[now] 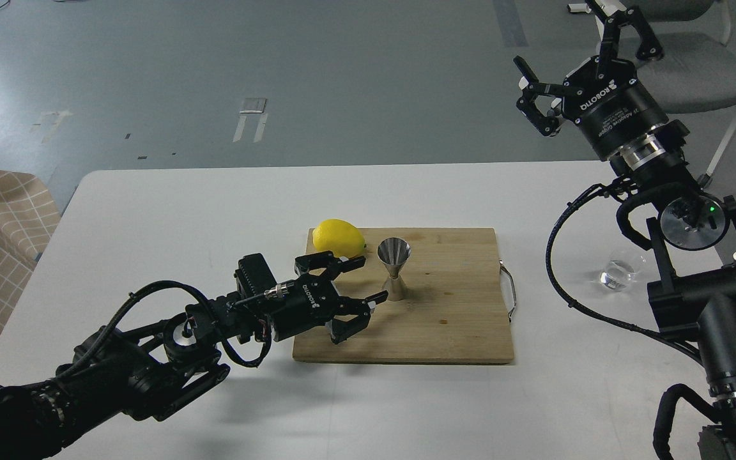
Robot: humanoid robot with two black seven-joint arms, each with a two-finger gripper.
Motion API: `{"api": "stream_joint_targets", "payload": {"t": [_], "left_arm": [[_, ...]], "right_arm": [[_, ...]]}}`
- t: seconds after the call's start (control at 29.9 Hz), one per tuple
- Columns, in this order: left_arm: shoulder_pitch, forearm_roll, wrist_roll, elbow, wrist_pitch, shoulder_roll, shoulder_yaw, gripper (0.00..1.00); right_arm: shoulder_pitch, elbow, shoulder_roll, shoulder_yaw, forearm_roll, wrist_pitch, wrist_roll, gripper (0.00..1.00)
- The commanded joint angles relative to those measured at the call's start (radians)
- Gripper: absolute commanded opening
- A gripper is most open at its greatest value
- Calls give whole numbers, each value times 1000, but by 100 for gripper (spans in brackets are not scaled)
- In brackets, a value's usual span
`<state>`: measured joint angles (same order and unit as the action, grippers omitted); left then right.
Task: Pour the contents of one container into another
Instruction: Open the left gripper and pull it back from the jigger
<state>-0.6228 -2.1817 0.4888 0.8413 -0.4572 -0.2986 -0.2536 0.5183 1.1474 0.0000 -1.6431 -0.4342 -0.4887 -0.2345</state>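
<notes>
steel jigger [395, 268] stands upright on the wooden cutting board [457, 319], beside a lemon [338, 237]. left gripper [368, 279] sits just left of it, fingers spread wide, holding nothing. right gripper [566, 64] hangs raised, fingers wide apart, empty. glass cup [617, 272] rests on the white table [183, 211], right of the board.

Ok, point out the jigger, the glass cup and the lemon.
jigger [394, 268]: head view, on its upper cone.
glass cup [618, 273]: head view, on its clear body.
lemon [338, 238]: head view, on its yellow middle.
</notes>
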Motion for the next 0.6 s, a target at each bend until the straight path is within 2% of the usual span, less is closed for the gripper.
{"api": "stream_joint_targets", "payload": {"t": [0.0,0.57], "left_arm": [[-2,0,0,13,0,-22,-1,74],[3,0,0,50,-31,-143,-1,74]], "right_arm": [[0,0,0,0,-1,0,0,100],[0,0,0,0,0,0,0,100]]}}
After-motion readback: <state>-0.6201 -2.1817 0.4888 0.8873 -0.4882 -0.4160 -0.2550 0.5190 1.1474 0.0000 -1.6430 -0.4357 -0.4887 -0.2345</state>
